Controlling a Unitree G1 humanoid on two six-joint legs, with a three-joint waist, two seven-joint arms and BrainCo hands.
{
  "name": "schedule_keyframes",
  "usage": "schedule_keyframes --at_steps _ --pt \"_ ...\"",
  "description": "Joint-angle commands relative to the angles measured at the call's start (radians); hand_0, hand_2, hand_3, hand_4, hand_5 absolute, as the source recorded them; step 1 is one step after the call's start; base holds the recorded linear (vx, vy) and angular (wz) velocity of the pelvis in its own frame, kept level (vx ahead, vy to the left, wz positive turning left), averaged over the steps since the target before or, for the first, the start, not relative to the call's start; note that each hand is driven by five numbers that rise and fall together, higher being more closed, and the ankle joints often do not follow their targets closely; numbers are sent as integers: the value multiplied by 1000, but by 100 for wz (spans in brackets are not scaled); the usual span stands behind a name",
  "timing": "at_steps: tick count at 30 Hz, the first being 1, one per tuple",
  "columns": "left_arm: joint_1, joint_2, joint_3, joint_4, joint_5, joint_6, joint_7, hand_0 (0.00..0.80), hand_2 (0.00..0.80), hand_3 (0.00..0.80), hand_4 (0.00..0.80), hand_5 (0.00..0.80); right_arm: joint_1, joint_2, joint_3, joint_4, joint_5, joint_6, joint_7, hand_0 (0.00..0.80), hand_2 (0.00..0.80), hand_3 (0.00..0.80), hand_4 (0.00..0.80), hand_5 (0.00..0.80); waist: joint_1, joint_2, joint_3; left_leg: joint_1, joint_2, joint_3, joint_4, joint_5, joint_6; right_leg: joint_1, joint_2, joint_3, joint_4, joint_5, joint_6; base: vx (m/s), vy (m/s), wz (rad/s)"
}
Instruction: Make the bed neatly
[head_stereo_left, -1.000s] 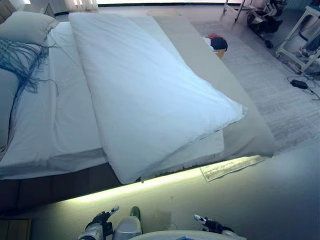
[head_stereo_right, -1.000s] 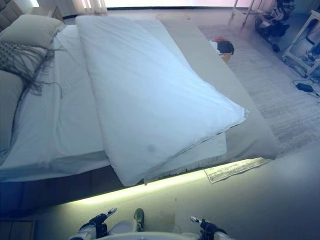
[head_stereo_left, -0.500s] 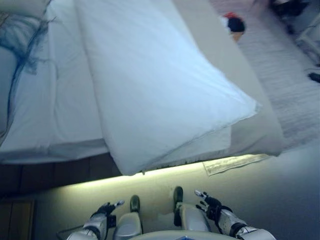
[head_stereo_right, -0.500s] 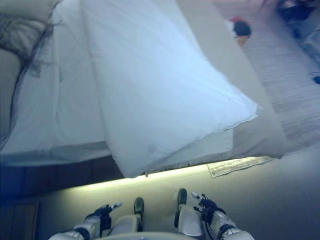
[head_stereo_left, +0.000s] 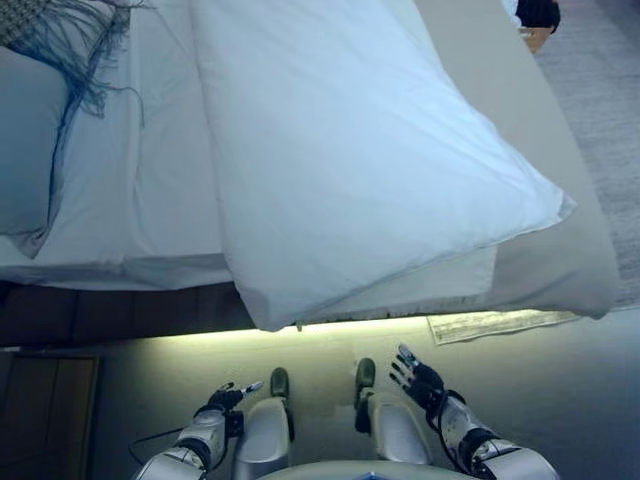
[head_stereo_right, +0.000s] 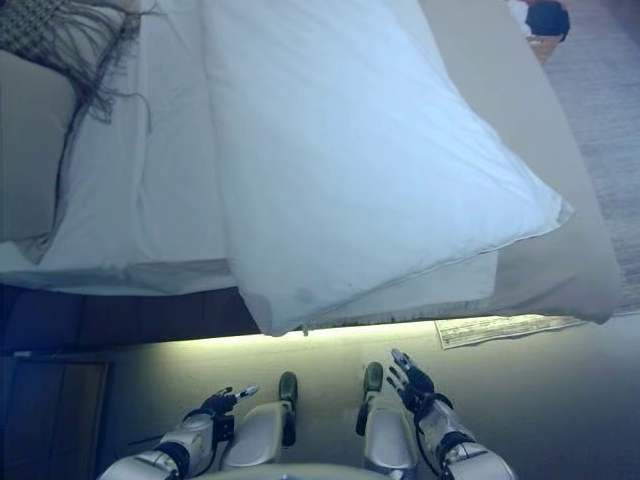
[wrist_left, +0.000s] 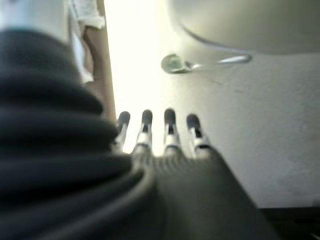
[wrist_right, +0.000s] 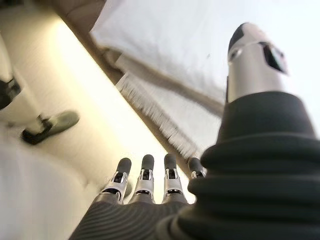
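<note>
The white duvet (head_stereo_left: 350, 150) lies folded and skewed across the bed (head_stereo_left: 560, 250), its near corner overhanging the edge. Both hands hang low and empty (left hand (head_stereo_left: 222, 400), right hand (head_stereo_left: 418, 380)), fingers straight and apart. Next, likely: reach up, grasp that corner.

The duvet (head_stereo_left: 350, 150) is smooth matt white cloth, softly creased. Under it, the sheet (head_stereo_left: 150, 200) is the same matt cloth. The grey bedspread (head_stereo_left: 560, 260) beside the duvet looks thicker, its edge plain. By the duvet's far end, the throw (head_stereo_left: 70, 40) is stringy knit.
</note>
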Motion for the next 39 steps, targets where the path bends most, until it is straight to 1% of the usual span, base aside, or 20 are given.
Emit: schedule_keyframes --at_steps 1,3,5,9,12,14,19,20,24,28,34,37,39 --pt "-6 -7 -25 4 -13 -22 -24 0 0 0 0 0 -81 -26 -36 -77 87 -6 -10 0 0 0 0 0 17 -11 39 -92 -72 27 135 -7 47 -40 -23 -9 114 -26 11 -56 3 12" --pt "-17 -4 -32 1 -31 -34 -36 0 0 0 0 0 -119 -41 -56 -71 137 37 -23 0 0 0 0 0 20 -6 57 -138 -75 24 183 -19 50 -83 -28 -7 161 -37 5 -51 17 9" --pt "-32 -2 -36 -6 -75 -50 -46 0 0 0 0 0 -156 -56 -70 -69 175 62 -23 0 0 0 0 0 24 1 70 -180 -74 25 232 -40 52 -122 -30 -6 207 -56 -1 -47 16 8" --pt "-59 1 -28 -22 -145 -66 -61 0 0 0 0 0 -243 -85 -89 -85 227 76 -44 0 0 0 0 0 28 12 93 -265 -72 21 314 -65 55 -204 -33 -3 291 -79 -13 -39 12 7" --pt "-75 -1 -29 -39 -203 -85 -88 0 0 0 0 0 -303 -119 -105 -90 237 91 -46 0 0 0 0 0 31 25 106 -328 -72 25 364 -77 60 -269 -35 0 347 -92 -21 -51 25 0" --pt "-81 -2 -27 -48 -234 -91 -76 0 0 0 0 0 -340 -145 -114 -84 242 96 -46 0 0 0 0 0 33 34 113 -365 -71 30 389 -82 64 -312 -33 2 381 -99 -25 -58 27 2" --pt "-85 2 -18 -61 -240 -90 -66 0 0 0 0 0 -404 -196 -122 -74 261 98 -70 0 0 0 0 0 38 51 131 -435 -64 34 451 -97 73 -393 -33 10 451 -114 -35 -4 4 6" --pt "-84 3 -19 -63 -244 -91 -66 0 0 0 0 0 -412 -205 -123 -71 263 101 -69 0 0 0 0 0 40 55 130 -438 -62 27 473 -134 68 -399 -29 20 478 -148 -25 60 4 2" --pt "-79 2 -21 -83 -256 -96 -58 0 0 0 0 0 -455 -253 -130 -60 272 107 -60 0 0 0 0 0 42 73 146 -494 -55 26 517 -142 72 -459 -26 32 534 -161 -32 17 2 1" --pt "-68 3 -29 -111 -261 -101 -54 0 0 0 0 0 -500 -291 -132 -78 276 103 -62 0 0 0 0 0 44 87 159 -531 -53 26 533 -139 75 -500 -22 41 560 -162 -35 0 0 0" --pt "-39 14 -34 -147 -267 -102 -48 0 0 0 0 0 -555 -334 -123 -114 278 103 -56 0 0 0 0 0 51 98 174 -545 -56 22 524 -129 74 -516 -13 45 566 -162 -37 0 0 0" --pt "-22 21 -30 -158 -272 -116 -51 0 0 0 0 0 -589 -362 -112 -135 269 113 -56 0 0 0 0 0 55 103 181 -553 -53 22 525 -123 74 -525 -13 45 574 -161 -39 0 0 0" --pt "-15 26 -28 -174 -270 -112 -45 0 0 0 0 0 -613 -383 -109 -143 262 120 -62 0 0 0 0 0 59 105 183 -557 -52 21 530 -123 74 -529 -15 44 581 -162 -39 0 0 0"
